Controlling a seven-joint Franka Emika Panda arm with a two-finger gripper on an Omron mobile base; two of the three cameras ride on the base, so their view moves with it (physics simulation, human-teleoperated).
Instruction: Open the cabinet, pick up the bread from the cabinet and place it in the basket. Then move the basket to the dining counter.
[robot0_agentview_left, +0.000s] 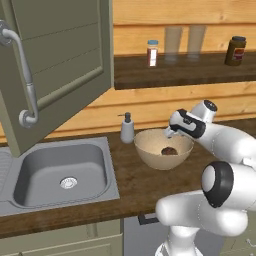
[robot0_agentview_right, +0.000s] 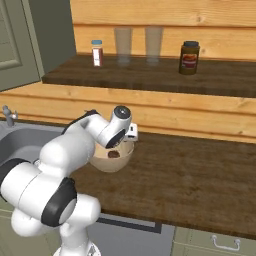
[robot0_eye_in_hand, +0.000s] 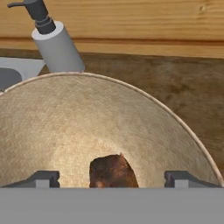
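Hanging open on the left, the cabinet (robot0_agentview_left: 60, 65) door is the biggest thing, green with a long curved grey handle (robot0_agentview_left: 22, 80) on its front. Under it the dark wooden worktop (robot0_agentview_left: 145, 185) runs across, with the grey steel sink (robot0_agentview_left: 62, 172) set into it on the left. Above the worktop a wooden shelf (robot0_agentview_right: 165, 75) holds a small shaker with a blue lid (robot0_agentview_right: 97, 53), two see-through glasses (robot0_agentview_right: 123, 45) and a brown jar with a dark lid (robot0_agentview_right: 189, 58). The robot arm (robot0_agentview_left: 220, 145) bends over the worktop and reaches down toward the basket (robot0_agentview_left: 150, 152), a wide tan bowl that sits on the worktop just right of the sink. A grey soap bottle with a pump (robot0_agentview_left: 127, 129) stands just behind the basket on its left side. The bread (robot0_eye_in_hand: 113, 173), a small dark brown lump, lies at the bottom of the basket. The gripper (robot0_eye_in_hand: 113, 178) hangs right above the bread, and its two dark fingers (robot0_eye_in_hand: 43, 178) are spread wide apart, one on each side. They are not touching the bread and hold nothing.
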